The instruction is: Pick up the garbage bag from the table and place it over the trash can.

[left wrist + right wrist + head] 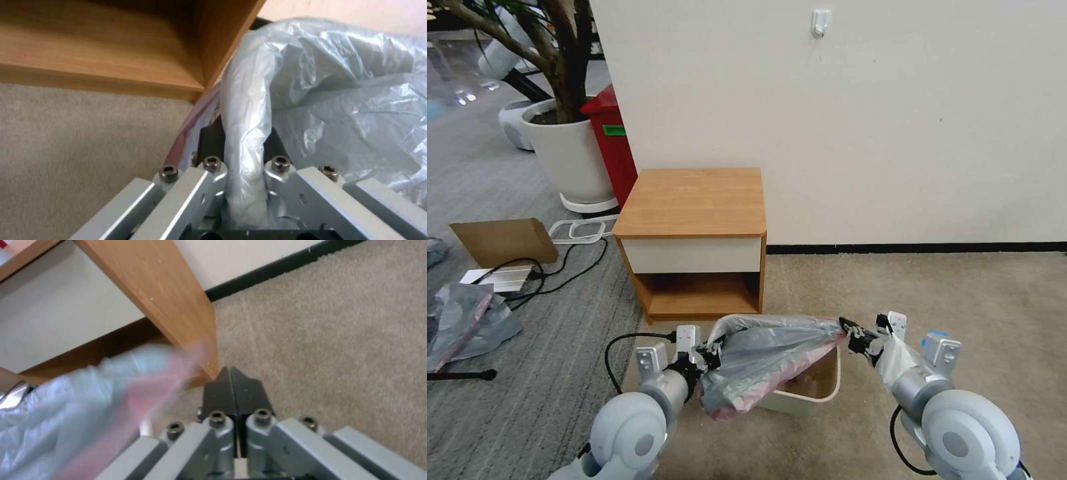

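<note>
Beige carpet right in front of the robot, and that's where all the action is. Closest in, the left gripper (710, 351) is clamped on a bunched rope of the garbage bag (774, 357), with film squeezed between its black pads in the left wrist view. The right gripper (854, 335) is beside the opposite end of the mouth, pads pressed together on nothing. Between them the bag hangs stretched and sagging just above the trash can (820, 390), draped over its far and left rim, pink band drooping low. The can's near right corner is uncovered.

Stuff looks featherlight, floppy and slick, so I'd guess it slips or tears if yanked; the banded hem is the sensible spot to grab.

Just behind the can sits the table (694, 200), top bare, against the wall.
</note>
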{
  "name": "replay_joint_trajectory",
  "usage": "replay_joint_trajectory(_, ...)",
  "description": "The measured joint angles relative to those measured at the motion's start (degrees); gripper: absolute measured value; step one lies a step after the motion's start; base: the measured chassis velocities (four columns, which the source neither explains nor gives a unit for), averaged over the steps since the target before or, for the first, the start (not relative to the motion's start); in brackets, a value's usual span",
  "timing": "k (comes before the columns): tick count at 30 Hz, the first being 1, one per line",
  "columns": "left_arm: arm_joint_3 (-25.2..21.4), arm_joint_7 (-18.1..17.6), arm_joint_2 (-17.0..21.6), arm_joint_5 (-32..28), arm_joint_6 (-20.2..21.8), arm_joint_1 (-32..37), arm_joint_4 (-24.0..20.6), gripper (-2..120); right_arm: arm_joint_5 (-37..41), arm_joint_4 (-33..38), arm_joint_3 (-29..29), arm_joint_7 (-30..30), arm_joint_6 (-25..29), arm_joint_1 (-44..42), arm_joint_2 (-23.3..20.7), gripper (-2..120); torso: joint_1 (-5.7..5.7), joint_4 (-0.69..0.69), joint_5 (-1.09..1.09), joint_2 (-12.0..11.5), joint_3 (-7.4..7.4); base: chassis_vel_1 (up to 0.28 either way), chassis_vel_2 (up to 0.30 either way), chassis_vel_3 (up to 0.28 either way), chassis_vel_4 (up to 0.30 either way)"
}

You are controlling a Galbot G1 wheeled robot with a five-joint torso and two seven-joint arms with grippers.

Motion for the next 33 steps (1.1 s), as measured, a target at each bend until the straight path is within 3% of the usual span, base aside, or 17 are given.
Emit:
replay_joint_trajectory(7,-0.07,0.0,-0.37,-0.25,0.0,-0.43,1.1,5,0.13,3.04,0.3,0.23,1.54,-0.33,0.2,23,0.0,0.0,0.0,0.0,0.0,0.0,0.0,0.0,0.0)
replay_joint_trajectory(9,-0.16,-0.02,-0.67,-0.23,0.0,-0.8,1.93,5,0.29,6.26,1.12,0.27,2.52,-0.73,0.07,36,0.0,0.0,0.0,0.0,0.0,0.0,0.0,0.0,0.0)
replay_joint_trajectory(13,-0.31,-0.11,-0.72,-0.15,-0.17,-1.3,2.54,5,4.16,11.57,1.39,0.29,2.88,-2.03,-0.39,47,0.0,0.01,-0.03,0.0,0.0,0.0,0.0,0.0,0.0)
replay_joint_trajectory(17,-0.48,-0.16,-0.61,-0.12,-0.46,-2.1,2.62,5,11.71,12.6,-1.88,0.06,0.73,-3.14,-0.6,64,0.0,0.0,0.0,0.0,0.0,0.0,0.0,0.0,0.0)
replay_joint_trajectory(26,-0.54,-0.16,-0.03,-0.01,-0.77,-3.57,2.07,5,11.56,12.57,-8.97,0.71,-5.72,-0.6,-0.94,96,0.0,0.0,0.0,0.0,0.0,0.0,0.0,0.0,0.0)
replay_joint_trajectory(33,-0.58,0.2,0.07,0.08,-0.8,-3.94,1.08,5,9.21,10.94,-12.16,0.7,-5.61,0.94,-0.65,100,0.0,0.0,0.0,0.0,0.0,0.0,0.0,0.0,0.0)
